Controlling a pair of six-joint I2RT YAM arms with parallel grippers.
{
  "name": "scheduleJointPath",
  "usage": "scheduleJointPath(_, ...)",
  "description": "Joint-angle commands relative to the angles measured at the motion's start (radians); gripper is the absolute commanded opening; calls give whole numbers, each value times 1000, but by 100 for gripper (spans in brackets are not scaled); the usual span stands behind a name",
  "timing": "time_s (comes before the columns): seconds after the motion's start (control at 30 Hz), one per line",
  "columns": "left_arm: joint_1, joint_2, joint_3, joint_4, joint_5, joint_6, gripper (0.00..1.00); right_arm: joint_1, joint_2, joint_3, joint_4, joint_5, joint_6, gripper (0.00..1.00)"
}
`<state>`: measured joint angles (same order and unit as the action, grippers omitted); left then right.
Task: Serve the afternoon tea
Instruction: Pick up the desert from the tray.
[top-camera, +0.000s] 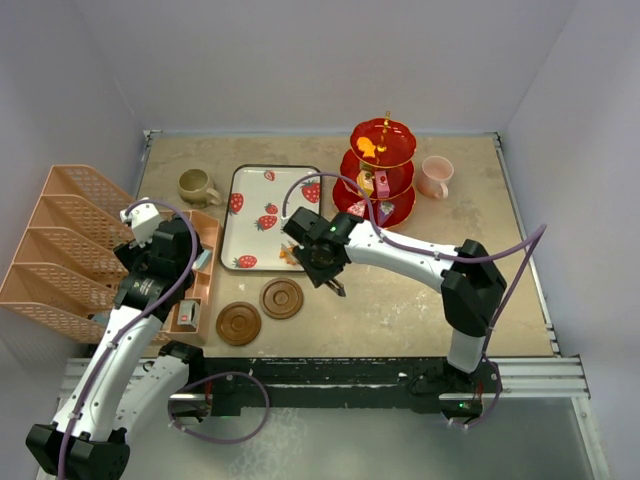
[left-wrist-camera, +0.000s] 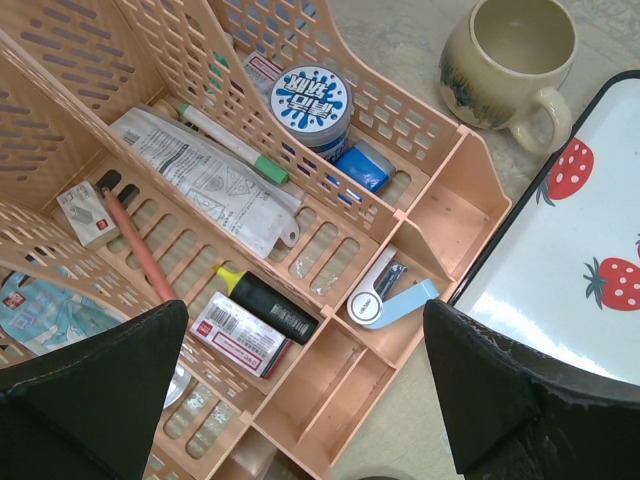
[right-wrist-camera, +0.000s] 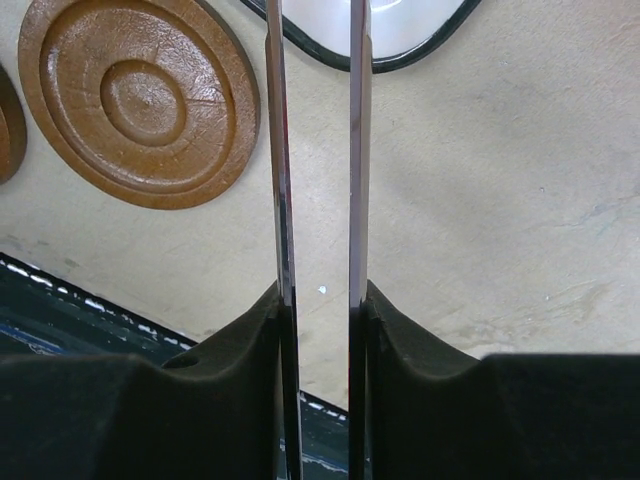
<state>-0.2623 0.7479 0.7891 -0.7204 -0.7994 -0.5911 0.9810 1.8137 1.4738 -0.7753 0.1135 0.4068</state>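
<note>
Two tweezer blades (right-wrist-camera: 277, 150) pinched in right fingers (right-wrist-camera: 225, 350); left fingers (left-wrist-camera: 90, 400) spread. Next, probably: align tips on tray (top-camera: 255, 195) sweet (top-camera: 290, 257).

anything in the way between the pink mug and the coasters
Yes: seen from above, the right arm stretches across the line from the pink mug to the coasters, and the bottom tier of the red stand juts in right beside the mug.

Table (top-camera: 420, 300): beige, scuffed; I see it from above.
Far left: olive mug (top-camera: 198, 186) upright, near the strawberry tray (top-camera: 262, 190).
Far right: red tiered stand (top-camera: 381, 172), pink mug (top-camera: 436, 177) just beside it.
Near side: brown coaster (top-camera: 281, 298), second coaster (top-camera: 238, 323) just beside it.
Left edge: peach organiser (top-camera: 70, 240).
</note>
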Motion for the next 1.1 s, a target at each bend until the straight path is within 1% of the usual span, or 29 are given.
scheduleJointPath(0.0, 0, -2, 26, 22, -6, -13, 99, 2, -57, 59, -3, 20, 11, 32)
scheduleJointPath(0.13, 0, 18, 20, 32, 11, -7, 99, -7, -86, 89, 26, -8, 9, 33)
scheduleJointPath(0.23, 1, 31, 22, 32, 18, -7, 99, -7, -43, 99, -11, 1, 9, 42)
scheduleJointPath(0.27, 1, 31, 22, 33, 19, -7, 99, -7, -33, 89, -17, -1, 10, 42)
scheduleJointPath(0.37, 0, 28, 17, 37, 24, -5, 99, -8, -6, 55, -8, 2, 2, 43)
scheduleJointPath(0.43, 0, 29, 16, 39, 27, -2, 99, -8, 12, 58, -5, -10, -3, 42)
scheduleJointPath(0.67, 0, 30, 16, 37, 23, -6, 99, -10, 35, 97, 6, -38, -24, 46)
scheduleJointPath(0.9, 1, 17, 15, 32, 11, -14, 99, -13, 86, 149, 15, -57, 10, 48)
scheduleJointPath(1.07, 0, 16, 15, 34, 12, -13, 99, -13, 90, 142, 23, -69, 29, 48)
